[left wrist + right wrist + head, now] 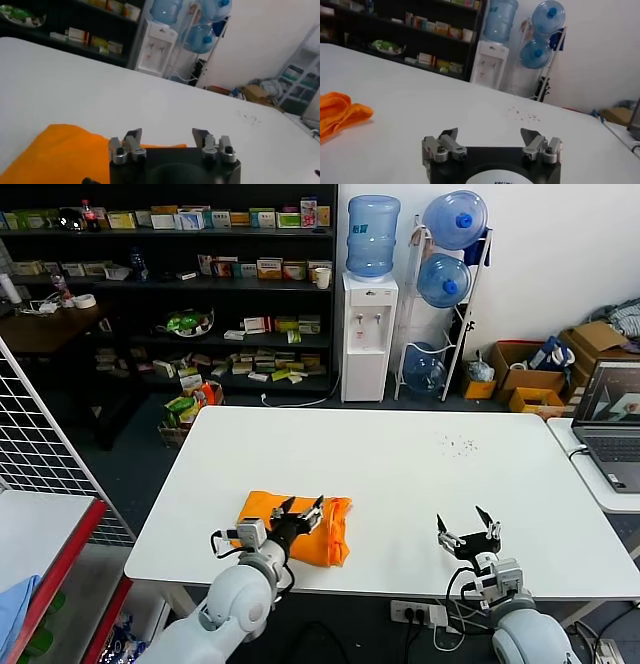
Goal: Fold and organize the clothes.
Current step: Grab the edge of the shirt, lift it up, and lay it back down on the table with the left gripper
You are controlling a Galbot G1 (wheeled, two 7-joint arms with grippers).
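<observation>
Near the front-left edge of the white worktop [400, 474] sits the orange T-shirt [320, 534], already bundled into a compact, roughly rectangular packet with rounded folded edges showing on its right side. No lettering shows on the shirt from any view. Right over its middle hovers the left hand [302, 511], fingers spread wide with nothing between them; the left wrist view confirms it, both fingers [131, 141] parted over orange fabric [55, 155] and clear worktop ahead. Whether the tips touch the cloth, I cannot tell.

So the fold looks close to done, and the step in hand reads as tidying or placing the packet. To do that well, the left hand wants to come down on the thick folded edge rather than the loose top layer, pinching all the layers together so the packet does not fan open when lifted or slid. A slow, low move keeps the soft fabric from dragging and unrolling.

Out to the right, well apart from the shirt, the right hand [469, 529] waits above bare worktop, equally open and empty. Behind the worktop stand a water dispenser [368, 334] and dark shelving [170, 294].
</observation>
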